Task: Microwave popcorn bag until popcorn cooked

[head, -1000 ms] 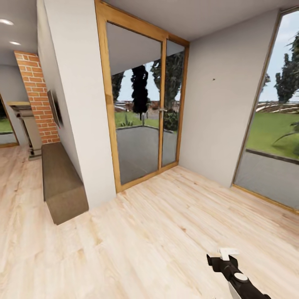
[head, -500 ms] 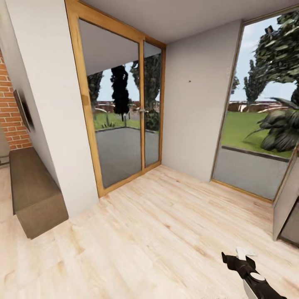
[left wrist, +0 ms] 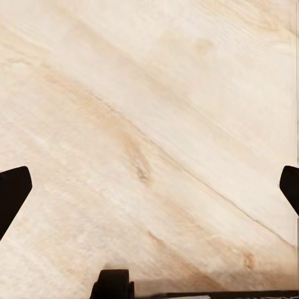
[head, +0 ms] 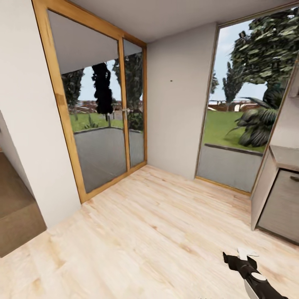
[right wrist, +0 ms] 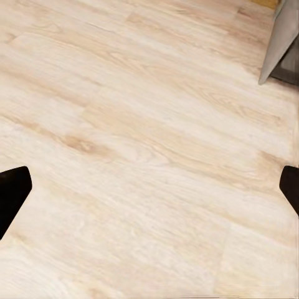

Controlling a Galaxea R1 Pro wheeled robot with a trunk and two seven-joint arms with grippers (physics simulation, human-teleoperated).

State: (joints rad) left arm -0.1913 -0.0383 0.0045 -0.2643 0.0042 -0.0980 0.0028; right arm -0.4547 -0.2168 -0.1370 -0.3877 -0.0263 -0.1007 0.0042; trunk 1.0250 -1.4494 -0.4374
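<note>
**On the way to the kitchen, nothing in the grippers**

Left gripper (left wrist: 149, 187): fingers spread wide to both edges of the left wrist view, nothing between them, pale wooden floor (left wrist: 156, 112) below. Right gripper (right wrist: 149, 193): also spread wide and empty over the same planks, with the corner of a grey cabinet (right wrist: 283, 43) near the edge of the right wrist view. In the head view, the right gripper (head: 243, 257) low and to the right, above the floor.

Further out: a wood-framed glass door (head: 99, 116) with garden behind, a plain white wall (head: 174, 108), a tall window (head: 236, 104), and at the far right a grey cabinet with a worktop edge (head: 282, 158), probably the start of the kitchen. A brown bench (head: 16, 207) at the left border.

Popcorn bag, microwave and countertop with the bag: not among the things visible here, so their place cannot be told.

Step in hand, as a judgement: still the approach, before any grasp. Next move probably calls for more turning to the right and driving toward the grey cabinet until the worktop and bag come into sight.

Compared with half a second ago: whole head view swung to the right; door and bench slid left, brick wall gone, more of the cabinet now visible. Camera motion, not motion of the things.
</note>
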